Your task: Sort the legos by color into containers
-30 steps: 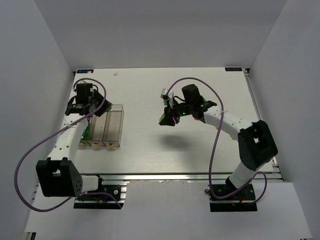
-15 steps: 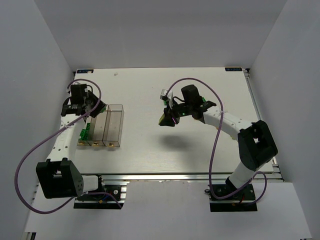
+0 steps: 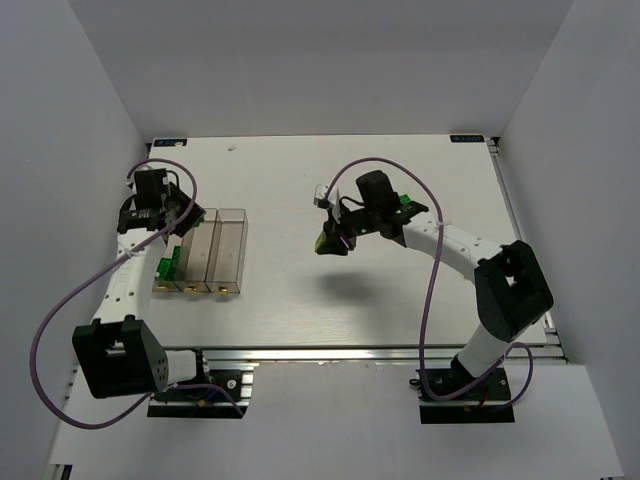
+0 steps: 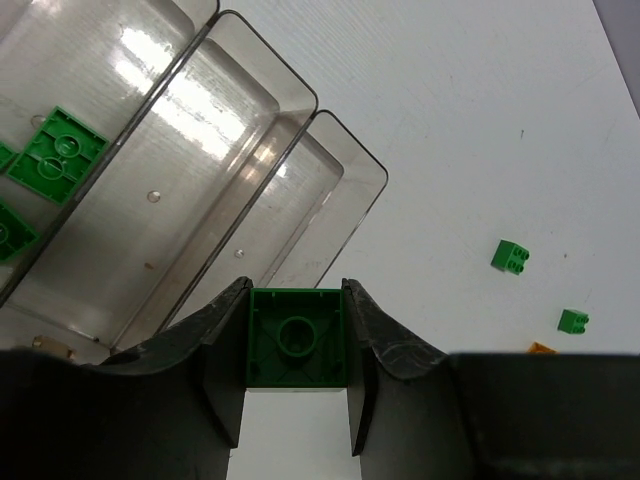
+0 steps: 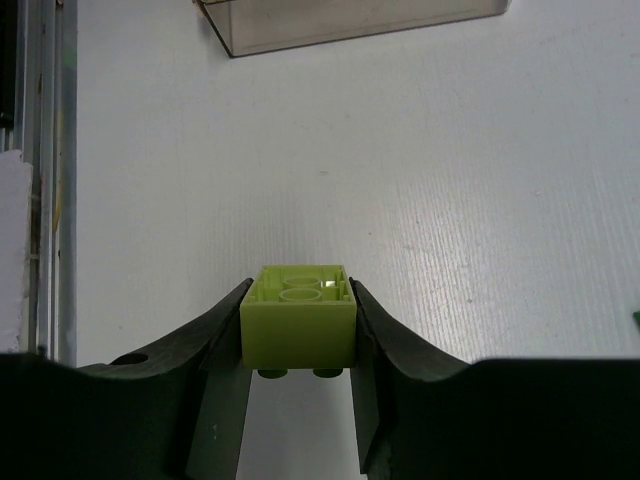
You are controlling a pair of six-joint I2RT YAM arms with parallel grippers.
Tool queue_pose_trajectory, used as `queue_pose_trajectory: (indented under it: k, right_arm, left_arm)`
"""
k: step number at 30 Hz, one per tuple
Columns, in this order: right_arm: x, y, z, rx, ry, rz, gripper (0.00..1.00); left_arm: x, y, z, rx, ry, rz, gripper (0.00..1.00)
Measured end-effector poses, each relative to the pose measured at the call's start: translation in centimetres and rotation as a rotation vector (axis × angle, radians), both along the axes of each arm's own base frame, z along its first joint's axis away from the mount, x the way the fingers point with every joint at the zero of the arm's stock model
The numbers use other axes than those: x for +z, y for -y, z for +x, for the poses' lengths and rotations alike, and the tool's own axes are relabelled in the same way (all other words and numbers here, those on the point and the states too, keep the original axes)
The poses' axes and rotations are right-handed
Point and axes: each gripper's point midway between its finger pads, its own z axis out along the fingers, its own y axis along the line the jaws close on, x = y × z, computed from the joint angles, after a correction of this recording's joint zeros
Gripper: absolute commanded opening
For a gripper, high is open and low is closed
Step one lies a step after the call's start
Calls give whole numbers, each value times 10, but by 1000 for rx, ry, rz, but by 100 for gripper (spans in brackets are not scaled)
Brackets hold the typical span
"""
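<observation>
My left gripper (image 4: 296, 292) is shut on a dark green lego (image 4: 296, 337), held underside up just off the far end of the three joined clear containers (image 4: 330, 200). From above, that gripper (image 3: 165, 215) hangs at the far left end of the containers (image 3: 228, 250). The left bin holds green legos (image 4: 57, 152), also seen from above as green legos (image 3: 168, 266). My right gripper (image 5: 300, 290) is shut on a pale yellow-green lego (image 5: 298, 315) and hovers over mid-table as the right gripper (image 3: 333, 240).
Two small green bricks (image 4: 511, 257) (image 4: 573, 321) and an orange one (image 4: 541, 348) lie loose on the white table beyond the bins. A corner of the containers (image 5: 350, 25) shows at the top of the right wrist view. White walls enclose the table.
The left gripper has drifted slightly left. The right gripper has stayed nearly still with its brick.
</observation>
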Motion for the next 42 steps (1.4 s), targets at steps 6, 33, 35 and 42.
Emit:
queue_pose_trajectory:
  k: [6,33,35,42]
  right_arm:
    - [8,-9,0,59,45,20,0]
    - [9,-191,22,90,168,154,10]
    - [10,-209,21,61,162,174,11]
    - [16,-255,22,-1,149,243,12]
  left_arm:
    - [-1,-8,-3,17,-7,21,0]
    - [-24,-73,-47,221,-183,249,1]
    - [-23,-85,-50,272,-191,281,12]
    - [-48,-111,-48,383,-264,330,61]
